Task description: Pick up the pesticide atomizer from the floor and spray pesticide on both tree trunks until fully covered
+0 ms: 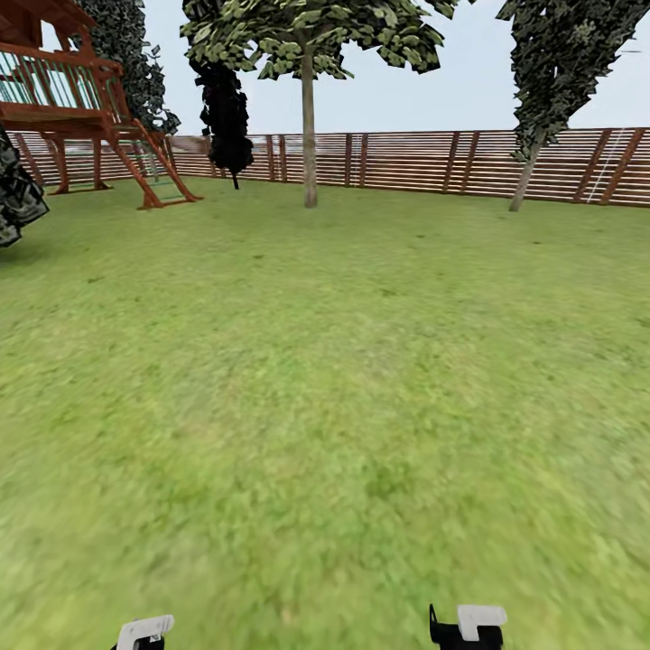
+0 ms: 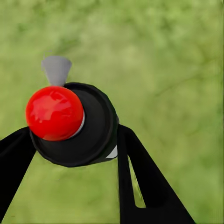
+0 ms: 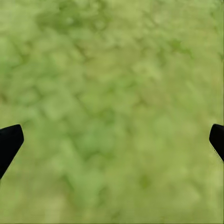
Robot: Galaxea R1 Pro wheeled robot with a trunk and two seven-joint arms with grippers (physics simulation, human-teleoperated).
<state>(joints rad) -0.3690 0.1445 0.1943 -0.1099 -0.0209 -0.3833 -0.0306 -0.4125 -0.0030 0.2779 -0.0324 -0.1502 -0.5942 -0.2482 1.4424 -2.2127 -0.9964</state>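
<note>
In the left wrist view the pesticide atomizer (image 2: 95,128) is a round black body with a glossy red knob and a grey nozzle. My left gripper (image 2: 74,142) is shut on it, a black finger on each side, above the grass floor (image 2: 177,70). My right gripper (image 3: 113,140) is open over bare grass, its fingertips wide apart with nothing between them. Both grippers, left (image 1: 144,632) and right (image 1: 469,626), sit at the bottom edge of the head view. A tree (image 1: 309,135) with a straight bare trunk stands far ahead by the fence.
A brown slatted fence (image 1: 406,162) closes the far side of the lawn. A wooden playset (image 1: 81,108) stands at the back left beside a dark narrow tree (image 1: 226,117). A leaning thin-trunked tree (image 1: 525,176) is at the back right. Open grass (image 1: 325,379) stretches ahead.
</note>
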